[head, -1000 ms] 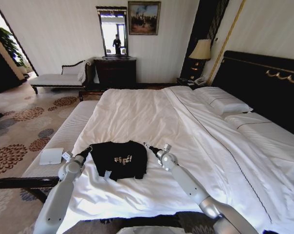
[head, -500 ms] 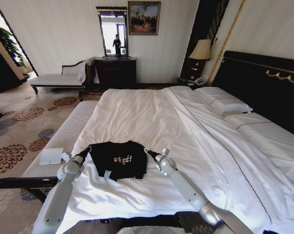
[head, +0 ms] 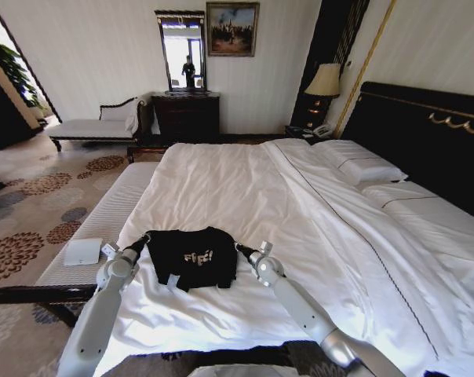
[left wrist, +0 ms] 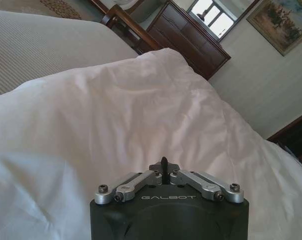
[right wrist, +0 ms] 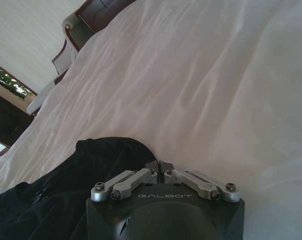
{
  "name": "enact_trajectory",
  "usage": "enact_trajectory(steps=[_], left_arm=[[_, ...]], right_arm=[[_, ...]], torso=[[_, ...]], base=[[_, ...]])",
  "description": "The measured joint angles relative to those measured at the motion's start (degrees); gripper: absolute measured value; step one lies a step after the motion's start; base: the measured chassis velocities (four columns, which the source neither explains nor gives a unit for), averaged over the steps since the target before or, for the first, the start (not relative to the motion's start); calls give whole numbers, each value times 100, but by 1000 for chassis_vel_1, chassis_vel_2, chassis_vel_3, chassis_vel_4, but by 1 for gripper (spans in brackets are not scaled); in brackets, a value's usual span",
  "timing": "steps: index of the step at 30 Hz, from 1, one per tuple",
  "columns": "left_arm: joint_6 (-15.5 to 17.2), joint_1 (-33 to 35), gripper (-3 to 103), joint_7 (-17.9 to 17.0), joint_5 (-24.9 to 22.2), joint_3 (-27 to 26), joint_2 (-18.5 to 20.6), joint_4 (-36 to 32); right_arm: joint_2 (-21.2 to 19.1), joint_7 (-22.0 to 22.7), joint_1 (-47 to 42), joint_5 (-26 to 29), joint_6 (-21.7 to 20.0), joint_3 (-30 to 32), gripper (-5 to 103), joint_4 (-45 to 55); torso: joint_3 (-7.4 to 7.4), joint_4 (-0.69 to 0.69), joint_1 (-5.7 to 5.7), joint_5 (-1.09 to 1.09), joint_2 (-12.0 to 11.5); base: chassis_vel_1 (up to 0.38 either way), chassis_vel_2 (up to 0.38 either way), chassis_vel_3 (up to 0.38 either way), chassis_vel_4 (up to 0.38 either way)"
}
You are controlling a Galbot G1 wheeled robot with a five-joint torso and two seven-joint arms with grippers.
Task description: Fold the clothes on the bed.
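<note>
A: Where is the T-shirt?

B: The black T-shirt lies on the white bed, near the foot edge and toward the bed's left side. It is spread out flat, with white lettering facing up.

A: And the 2 grippers?

B: The left gripper is at the shirt's left upper corner, low over the sheet. The right gripper is at the shirt's right edge, also low.

A: How far open is the left one?

B: In the left wrist view its fingers meet in a single dark tip, with the links folded in. It looks closed. White sheet lies past the tip; I cannot tell whether any cloth is pinched.

A: The right one?

B: Same posture. In the right wrist view the right gripper has its links drawn together and no gap at the tip. The shirt sits just beside it, its dark edge reaching up to the fingers. Whether fabric is actually caught there I cannot tell.

A: Anything else nearby?

B: A pale bench runs along the bed's left edge.
</note>
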Motion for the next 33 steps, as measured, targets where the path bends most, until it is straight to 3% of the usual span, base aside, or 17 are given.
enact_trajectory(steps=[11,13,18,21,24,27,30,33], left_arm=[[2,12,2,-5,0,12,-20,-10],[2,23,2,-4,1,12,-21,-10],[2,28,2,-4,4,12,-22,-15],[2,15,2,-5,7,14,-23,-16],[2,12,2,-8,17,16,-36,-16],[2,22,2,-12,32,17,-47,-16],[2,35,2,-16,36,15,-51,-16],[2,43,2,-21,36,3,-51,-16]], right_arm=[[20,5,-108,-116,101,42,-3,129],[21,29,-113,-126,110,72,1,127],[8,85,-139,-122,116,121,17,128],[8,90,-164,-114,114,125,33,129],[23,84,-168,-113,111,125,38,125],[48,64,-169,-108,99,123,57,117],[50,44,-189,-113,89,109,56,118],[50,8,-232,-148,87,101,40,126]], torso=[[0,0,0,0,0],[0,0,0,0,0],[0,0,0,0,0],[0,0,0,0,0],[0,0,0,0,0],[0,0,0,0,0],[0,0,0,0,0],[0,0,0,0,0]], base=[[0,0,0,0],[0,0,0,0],[0,0,0,0],[0,0,0,0],[0,0,0,0],[0,0,0,0],[0,0,0,0],[0,0,0,0]])
